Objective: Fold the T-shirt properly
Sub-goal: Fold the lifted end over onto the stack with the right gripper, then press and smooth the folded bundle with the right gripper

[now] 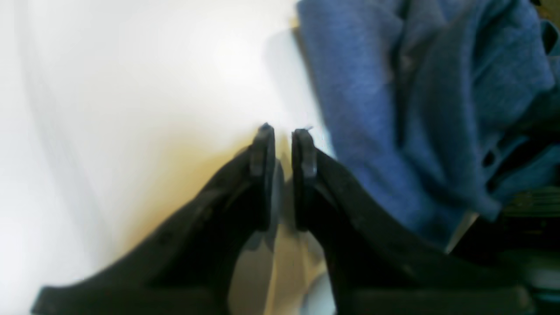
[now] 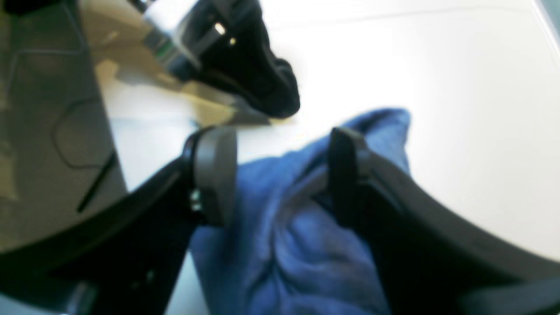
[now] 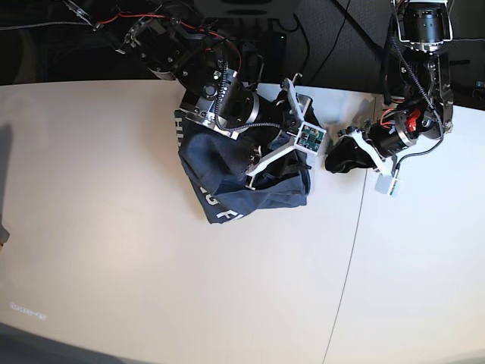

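The blue-grey T-shirt [image 3: 227, 178] lies crumpled in a heap on the white table [image 3: 114, 227], with some white lettering [image 3: 220, 209] showing at its front edge. My right gripper [image 3: 261, 168] is over the heap. In the right wrist view it [image 2: 280, 153] is open, with bunched shirt cloth [image 2: 284, 245] between and below the two fingers. My left gripper [image 3: 337, 163] sits just right of the shirt, low over the table. In the left wrist view it [image 1: 283, 131] is slightly open with nothing between the fingers, and the shirt [image 1: 415, 109] lies to its right.
A seam [image 3: 352, 250] runs down the table right of the shirt. Dark equipment and cables [image 3: 250, 30] line the table's back edge. The left arm's gripper also shows in the right wrist view [image 2: 267, 87], just beyond the shirt.
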Robot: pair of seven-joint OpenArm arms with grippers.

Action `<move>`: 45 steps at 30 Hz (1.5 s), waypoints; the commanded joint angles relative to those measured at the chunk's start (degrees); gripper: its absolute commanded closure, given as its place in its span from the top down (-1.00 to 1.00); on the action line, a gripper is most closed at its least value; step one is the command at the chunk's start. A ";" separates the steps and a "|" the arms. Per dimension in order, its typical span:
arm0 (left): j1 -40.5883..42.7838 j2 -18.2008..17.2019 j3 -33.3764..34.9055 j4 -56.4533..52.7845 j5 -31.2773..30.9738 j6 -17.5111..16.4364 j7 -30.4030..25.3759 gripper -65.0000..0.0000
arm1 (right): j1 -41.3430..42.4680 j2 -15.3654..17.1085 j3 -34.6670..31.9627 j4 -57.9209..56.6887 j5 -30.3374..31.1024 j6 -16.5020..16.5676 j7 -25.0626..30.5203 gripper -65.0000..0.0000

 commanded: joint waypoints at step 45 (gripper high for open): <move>6.88 -2.99 -3.50 0.00 -9.07 -2.90 9.46 -0.63 | -0.66 -1.99 4.92 2.95 16.04 -2.86 -5.55 -1.00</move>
